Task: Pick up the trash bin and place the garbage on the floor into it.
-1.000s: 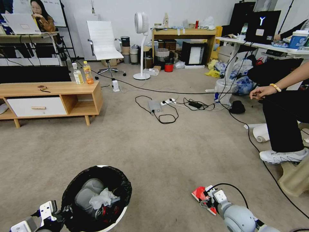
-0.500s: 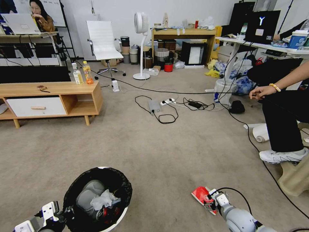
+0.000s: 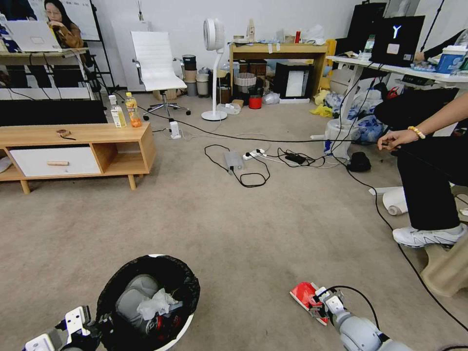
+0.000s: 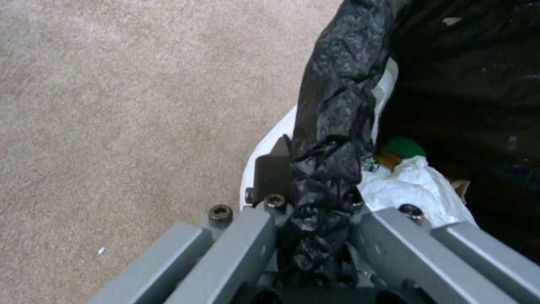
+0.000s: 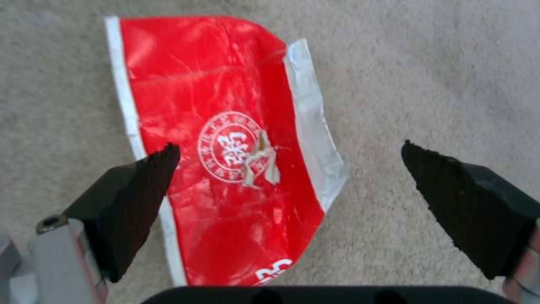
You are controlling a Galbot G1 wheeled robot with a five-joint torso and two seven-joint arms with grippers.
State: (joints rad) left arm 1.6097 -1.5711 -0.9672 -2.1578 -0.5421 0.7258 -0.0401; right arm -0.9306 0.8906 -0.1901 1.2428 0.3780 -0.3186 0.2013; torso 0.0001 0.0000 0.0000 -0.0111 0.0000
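Note:
The trash bin (image 3: 168, 336), white with a black bag liner, hangs at the lower left of the head view. My left gripper (image 3: 97, 324) is shut on its near rim; in the left wrist view the fingers (image 4: 273, 173) pinch the rim and the crinkled bag (image 4: 332, 126). Inside the bin lie white tissues (image 3: 155, 303), a red can (image 3: 158, 322) and a green cap (image 4: 402, 145). One piece of garbage, a flat red packet with a white logo (image 5: 219, 139), lies on the carpet. My right gripper (image 5: 290, 169) hovers open just above it, one finger on each side (image 3: 319, 304).
A black cable (image 3: 414, 270) runs over the carpet to the right of the packet, past a seated person's shoe (image 3: 429, 236). A power strip and cords (image 3: 253, 158) lie mid-floor. A low wooden cabinet (image 3: 78, 134) with two upright bottles (image 3: 124, 111) stands at the left. Bare carpet lies between bin and packet.
My right gripper has shifted a little lower and nearer over the red packet. The bin, held by my left gripper, has sunk slightly in the picture.

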